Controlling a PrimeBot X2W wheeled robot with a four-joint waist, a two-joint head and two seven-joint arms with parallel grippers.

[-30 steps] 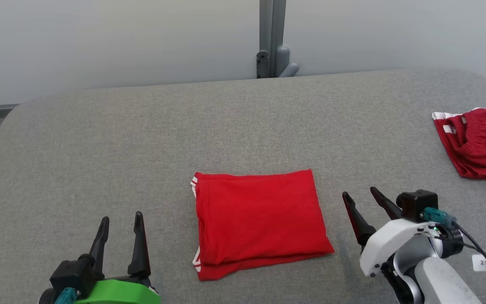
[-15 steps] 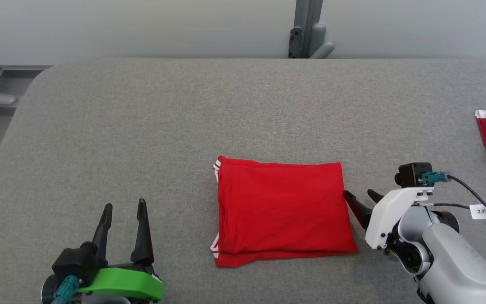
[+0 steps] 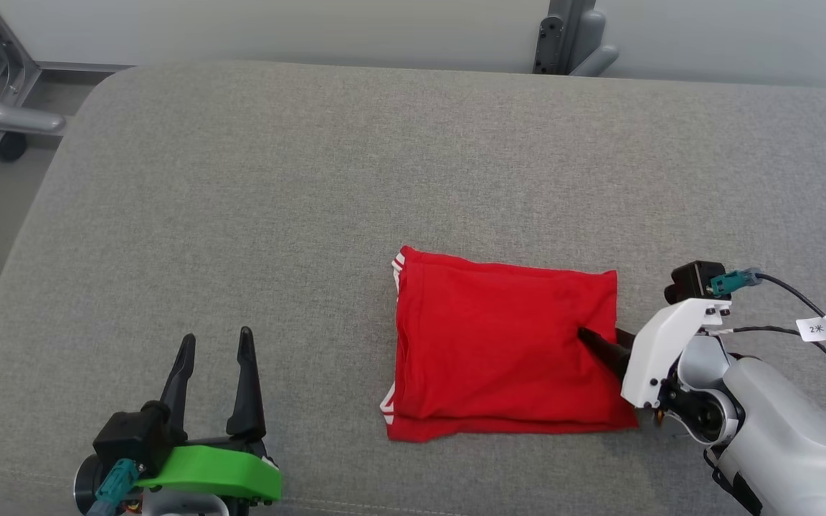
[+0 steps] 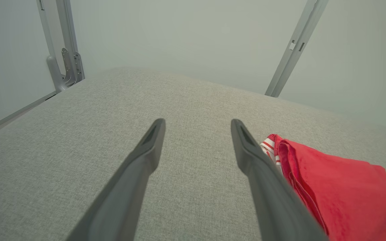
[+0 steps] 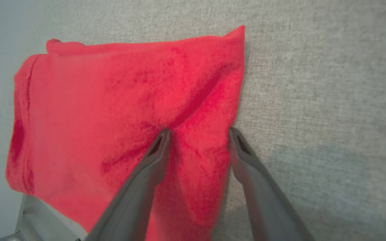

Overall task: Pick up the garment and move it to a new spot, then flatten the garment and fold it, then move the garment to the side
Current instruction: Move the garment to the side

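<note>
Garment (image 3: 502, 344): is lying folded into a red rectangle on the grey table (image 3: 241, 179), right of centre, with white trim showing along its left edge.
Right gripper (image 3: 599, 333): is straddling the garment's right edge with jaws apart. One finger is pressing down on top of the cloth, and the other is sitting at the edge against the table. A ridge of cloth is rising between them and is not clamped.
Left gripper (image 3: 216, 335): is hovering low over the table, well left of the garment, with jaws spread wide and holding nothing.
Post (image 3: 563, 36): is standing behind the table's far edge.
</note>
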